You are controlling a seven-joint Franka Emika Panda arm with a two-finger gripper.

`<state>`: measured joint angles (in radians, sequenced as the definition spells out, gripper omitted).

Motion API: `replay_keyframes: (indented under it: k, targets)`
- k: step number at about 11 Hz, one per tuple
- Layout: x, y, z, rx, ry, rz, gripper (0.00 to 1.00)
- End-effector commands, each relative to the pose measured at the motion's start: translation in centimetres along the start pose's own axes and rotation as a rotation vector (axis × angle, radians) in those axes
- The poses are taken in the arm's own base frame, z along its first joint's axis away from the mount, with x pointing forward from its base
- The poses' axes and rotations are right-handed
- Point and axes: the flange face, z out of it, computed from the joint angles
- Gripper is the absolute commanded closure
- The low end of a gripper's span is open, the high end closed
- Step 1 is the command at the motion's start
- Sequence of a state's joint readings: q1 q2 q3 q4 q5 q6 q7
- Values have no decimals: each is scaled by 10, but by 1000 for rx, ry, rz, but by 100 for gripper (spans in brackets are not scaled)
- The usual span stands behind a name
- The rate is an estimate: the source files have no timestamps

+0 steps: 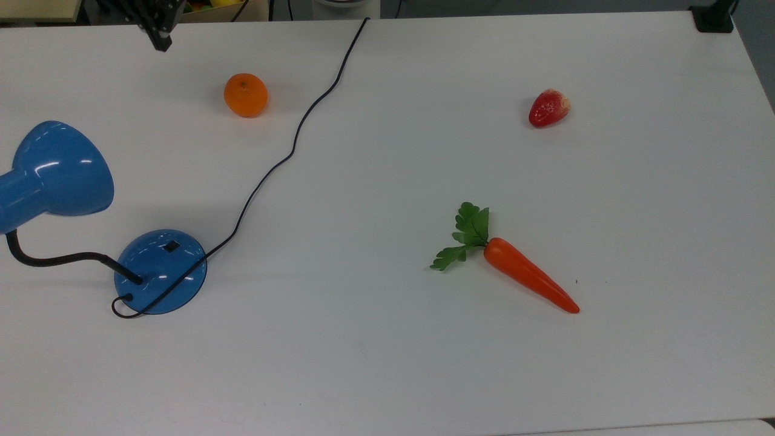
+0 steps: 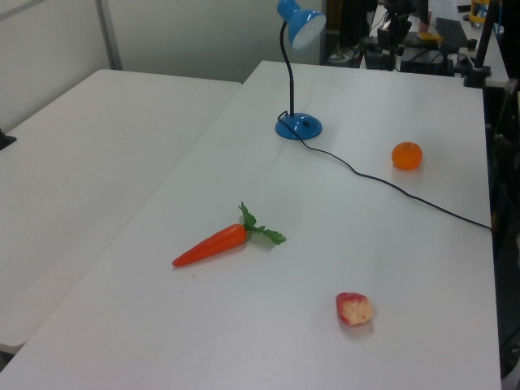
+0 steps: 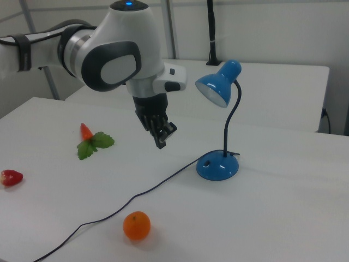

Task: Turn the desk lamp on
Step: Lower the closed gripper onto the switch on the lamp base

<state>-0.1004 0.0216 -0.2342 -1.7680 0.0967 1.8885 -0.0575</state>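
**One arm, one switch: the approach to the lamp base**

One white table (image 1: 387,363) is seen carrying everything, and the robot arm (image 3: 109,60) is held high above it. The desk lamp (image 1: 160,272) is stood near the top view's left edge, its base flat on the table; its long axis is set upright, the black neck (image 3: 234,117) rising from the base and curving over, so that the shade (image 3: 215,90) is pointed down and toward the right view's left. The cord (image 1: 290,145) is trailed away across the table, passing beside an orange (image 1: 245,95). A carrot (image 1: 527,275) and a strawberry (image 1: 548,108) are lain well apart from the lamp.

The gripper (image 3: 162,135) is held in the air, well apart from the base, with nothing grasped; its fingers appear drawn close together, with little or no gap.

The approach is judged barely begun. The small black switch (image 1: 172,246) should be reached from above, clear of neck and shade. A narrow fingertip should be pressed straight down on it, since a sideways push would probably slide the light base instead.
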Motion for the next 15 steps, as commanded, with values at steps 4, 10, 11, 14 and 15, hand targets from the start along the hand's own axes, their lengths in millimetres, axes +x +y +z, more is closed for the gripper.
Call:
replay_keyframes:
  k: [4,10,11,14,15]
  targets:
    - [46,-33,79,-8,124,248,99]
    - [77,-36,145,-30,276,245,98]
    - [82,-36,156,-29,314,251,98]
    - [90,-43,188,-34,375,234,98]
    - [92,-45,194,-34,396,227,98]
